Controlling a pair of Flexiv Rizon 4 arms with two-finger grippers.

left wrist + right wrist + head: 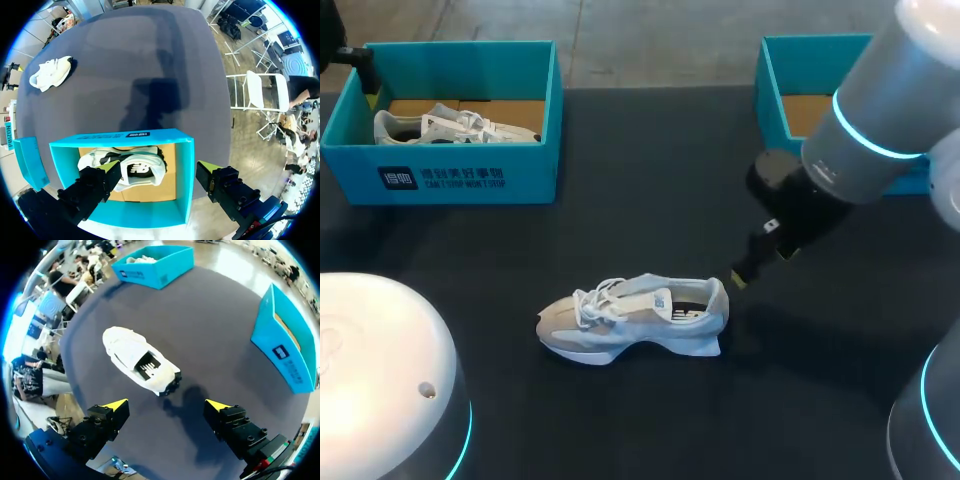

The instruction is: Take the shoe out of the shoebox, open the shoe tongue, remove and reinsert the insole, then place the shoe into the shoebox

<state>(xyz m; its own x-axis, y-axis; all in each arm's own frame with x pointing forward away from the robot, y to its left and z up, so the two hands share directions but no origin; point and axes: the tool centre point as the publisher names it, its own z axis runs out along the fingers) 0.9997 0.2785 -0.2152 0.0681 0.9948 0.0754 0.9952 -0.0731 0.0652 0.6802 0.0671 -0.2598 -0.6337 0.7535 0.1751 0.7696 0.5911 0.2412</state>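
Right pincer (166, 404) wide near white shoe (140, 365) on dark table (200, 330); left pincer (160, 167) wide over teal shoebox (125, 136).

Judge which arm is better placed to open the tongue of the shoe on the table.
Right. The right gripper hangs open just beyond the heel of the shoe, while the left gripper is far off, open above the left shoebox.

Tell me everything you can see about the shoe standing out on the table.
The shoe is a pale cream sneaker with white laces, a dark logo on its tongue, a dark lining and a thick sole flared at the heel. It stands upright on the dark table. The open right gripper sits just behind its heel, not touching.
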